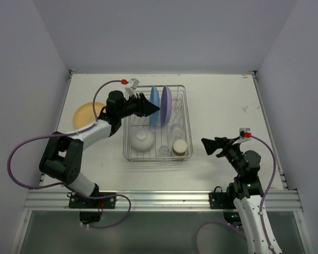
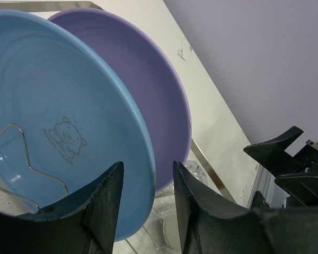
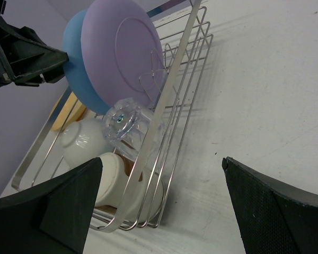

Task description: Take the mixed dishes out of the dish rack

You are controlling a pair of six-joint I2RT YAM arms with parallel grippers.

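Our left tool point(image 2: 147, 174), narrowly parted, straddles the rim of the round blue plate point(image 2: 58, 106); our right tool point(image 3: 161, 169) gapes wide.

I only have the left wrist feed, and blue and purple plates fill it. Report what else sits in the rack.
Observer: A white bowl sits in the near-left part of the dish rack.
Operator: Keep going.
Observer: A brown-and-cream cup stands upside down in the near-right corner.
Operator: Now report anything outside the rack.
Observer: A tan-orange plate lies flat on the table, left of the rack.
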